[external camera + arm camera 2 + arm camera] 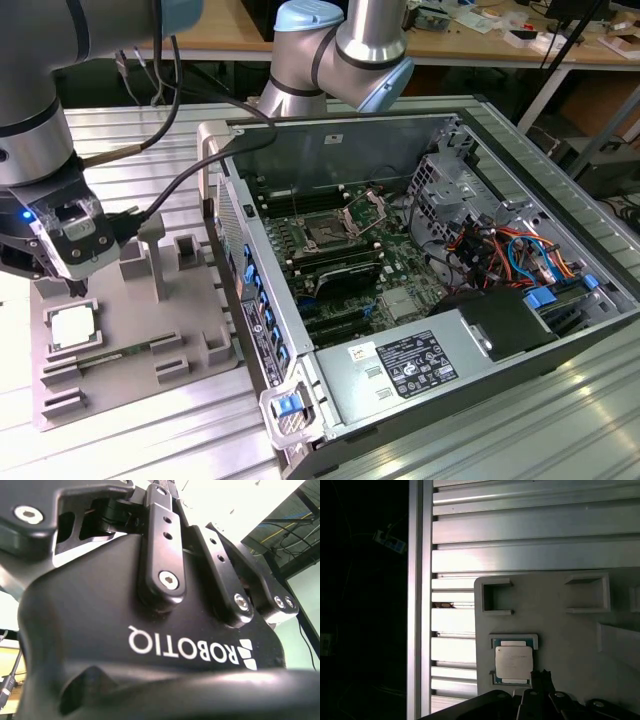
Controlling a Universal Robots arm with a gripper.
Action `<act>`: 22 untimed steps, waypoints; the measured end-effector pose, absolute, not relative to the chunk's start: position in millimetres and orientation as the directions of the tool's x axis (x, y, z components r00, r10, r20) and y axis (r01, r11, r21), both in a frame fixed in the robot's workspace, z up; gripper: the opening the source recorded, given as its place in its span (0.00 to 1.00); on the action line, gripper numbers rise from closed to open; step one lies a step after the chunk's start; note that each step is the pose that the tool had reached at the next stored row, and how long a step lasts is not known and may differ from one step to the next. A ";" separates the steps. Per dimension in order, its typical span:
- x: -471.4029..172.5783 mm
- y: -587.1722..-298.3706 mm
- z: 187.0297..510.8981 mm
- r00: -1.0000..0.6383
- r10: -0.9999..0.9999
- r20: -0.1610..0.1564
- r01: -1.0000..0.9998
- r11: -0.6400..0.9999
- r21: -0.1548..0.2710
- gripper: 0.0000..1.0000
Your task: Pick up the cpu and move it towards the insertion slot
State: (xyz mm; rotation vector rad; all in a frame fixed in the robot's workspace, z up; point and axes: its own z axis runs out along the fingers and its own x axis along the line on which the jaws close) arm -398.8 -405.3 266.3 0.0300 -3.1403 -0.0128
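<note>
The cpu [75,326] lies flat in its recess on the grey fixture [140,340]. The gripper [62,282] hovers just above it; it is closed and empty. The insertion slot [328,232] sits well apart, inside the computer case [440,390]. An off-centre descent might strike the recess frame and tilt the cpu.

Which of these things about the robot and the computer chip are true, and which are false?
1. The cpu lies in the grey fixture. True.
2. The gripper hangs above the grey fixture. True.
3. The insertion slot is inside the open computer case. True.
4. The gripper holds the cpu over the computer case. False: the cpu lies in the grey fixture.
5. The cpu sits in the insertion slot. False: it lies outside the computer case, on the exterior view's left.
</note>
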 end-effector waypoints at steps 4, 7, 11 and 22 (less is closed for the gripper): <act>-398.8 -405.3 264.2 -1.000 -0.019 0.001 -0.019 1.000 0.008 0.11; -398.8 -405.3 263.8 -1.000 -0.019 0.001 -0.019 1.000 0.008 0.11; -398.8 -405.3 262.4 -1.000 -0.019 0.001 -0.019 1.000 0.008 0.11; -398.8 -405.3 259.2 -1.000 -0.019 0.001 -0.019 1.000 0.008 0.11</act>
